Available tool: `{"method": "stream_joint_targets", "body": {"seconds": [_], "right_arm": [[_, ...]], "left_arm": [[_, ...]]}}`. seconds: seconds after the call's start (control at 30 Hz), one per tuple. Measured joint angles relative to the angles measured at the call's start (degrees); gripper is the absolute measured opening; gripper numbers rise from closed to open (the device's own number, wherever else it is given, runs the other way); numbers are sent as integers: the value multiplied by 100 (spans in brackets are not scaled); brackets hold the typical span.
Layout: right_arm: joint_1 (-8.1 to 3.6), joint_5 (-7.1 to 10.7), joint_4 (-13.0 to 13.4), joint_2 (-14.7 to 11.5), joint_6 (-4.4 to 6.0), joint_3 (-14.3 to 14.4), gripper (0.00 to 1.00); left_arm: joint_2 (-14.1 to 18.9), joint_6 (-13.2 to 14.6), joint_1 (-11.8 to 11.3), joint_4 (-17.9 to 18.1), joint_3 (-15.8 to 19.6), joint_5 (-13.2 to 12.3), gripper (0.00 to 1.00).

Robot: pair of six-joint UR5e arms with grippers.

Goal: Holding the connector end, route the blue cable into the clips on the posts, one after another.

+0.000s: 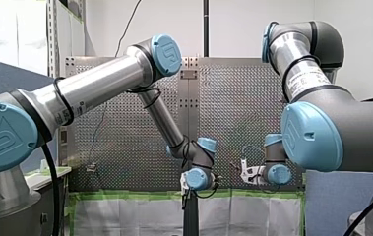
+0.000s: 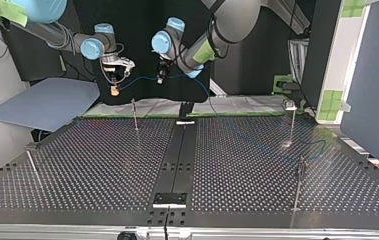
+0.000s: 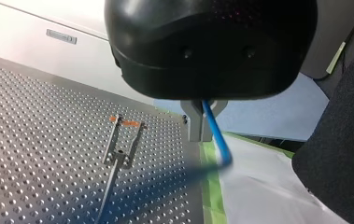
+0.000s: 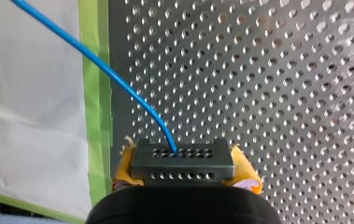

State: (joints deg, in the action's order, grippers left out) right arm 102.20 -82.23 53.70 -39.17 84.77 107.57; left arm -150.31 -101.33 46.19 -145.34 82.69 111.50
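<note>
My right gripper (image 4: 183, 162) is clenched on the dark connector (image 4: 182, 158). Its yellow pads (image 4: 245, 167) press on either side of the block, and it is held in the air over the far edge of the desk (image 4: 268, 84). The blue cable (image 4: 118, 84) leaves the connector's face and curves away over the green-taped white sheet (image 4: 30, 116).

In the top view the cable (image 2: 142, 78) spans the gap from my right gripper (image 2: 114, 90) at the left to my left gripper (image 2: 161, 77) near the middle. Both are raised above the desk's far edge. Past my left gripper the cable drops to the right and trails onto the desk (image 2: 102, 165).

In the left wrist view my left gripper's metal fingers (image 3: 194, 122) are closed on the cable (image 3: 215, 135), which runs out between them. A thin post (image 3: 117, 154) topped by a clip (image 3: 127, 123) stands on the desk beside them, apart from the cable. In the top view the post nearest the two grippers (image 2: 134, 114) has no cable in it.
</note>
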Motion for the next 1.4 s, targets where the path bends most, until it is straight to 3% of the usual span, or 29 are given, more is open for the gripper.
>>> {"method": "stream_joint_targets", "body": {"seconds": [0.27,0.43,0.57,0.73,0.93,1.17,1.27,1.4], "right_arm": [[21,421,-17,0,22,-3,0],[24,683,14,0,126,-4,0],[18,873,120,6,290,-6,0],[-10,1150,344,8,562,-65,0],[-51,1478,398,16,889,-153,0],[-257,1838,360,24,1193,-195,0],[-390,1986,256,28,1154,-192,0],[-619,2133,38,34,1002,-194,0]], "left_arm": [[-179,112,54,-129,-223,198,2],[-390,16,88,-200,-478,433,2],[-414,44,103,-177,-559,548,2],[-410,74,157,-142,-576,585,2],[-409,85,187,-117,-578,704,2],[-407,85,190,115,-576,772,2],[-409,136,188,239,-576,871,2],[-411,247,180,374,-576,1032,2]]}}
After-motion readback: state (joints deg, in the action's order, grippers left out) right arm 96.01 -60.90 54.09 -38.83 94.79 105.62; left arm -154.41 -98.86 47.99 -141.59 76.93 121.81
